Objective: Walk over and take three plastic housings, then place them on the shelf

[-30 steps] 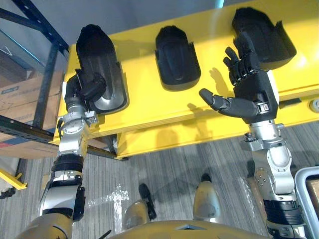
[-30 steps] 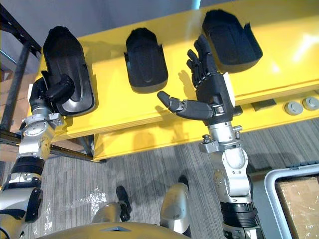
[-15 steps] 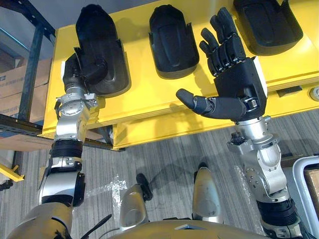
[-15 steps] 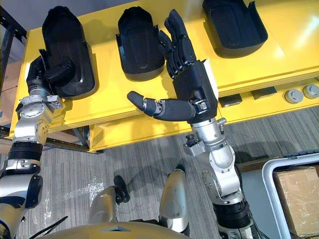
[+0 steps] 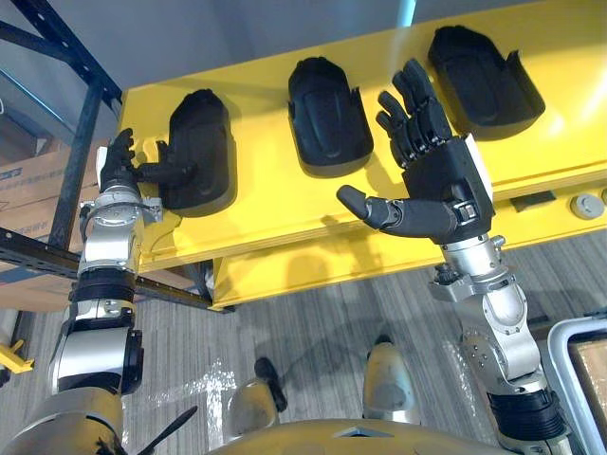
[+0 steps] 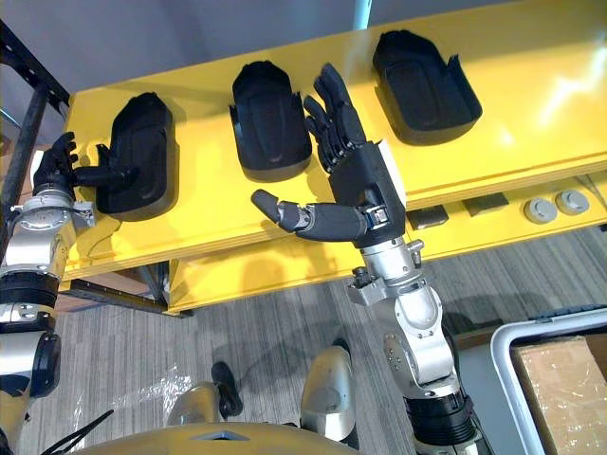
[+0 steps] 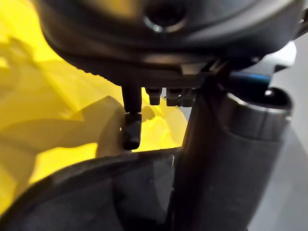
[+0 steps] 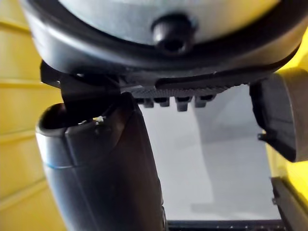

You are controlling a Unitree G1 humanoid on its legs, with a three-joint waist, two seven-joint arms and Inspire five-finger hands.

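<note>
Three black plastic housings lie in a row on the yellow shelf [image 5: 275,204]: the left housing [image 5: 201,147], the middle housing [image 5: 327,114] and the right housing [image 5: 484,76]. My left hand [image 5: 121,166] stands at the shelf's left end beside the left housing, open with its fingers straight up. Its thumb reaches sideways to that housing's edge. My right hand [image 5: 432,180] hovers open in front of the shelf, between the middle and right housings, thumb spread to the left and nothing in it.
A dark metal rack [image 5: 66,47] with cardboard boxes [image 5: 28,194] stands left of the shelf. Grey round parts [image 6: 555,204] lie on the lower yellow ledge at the right. A white-rimmed bin [image 6: 531,332] holding a cardboard box sits on the floor, lower right.
My left hand has uncurled from the left housing and drawn off to its left side; the housing now lies on the shelf. The right hand stays open, and the camera has shifted.
</note>
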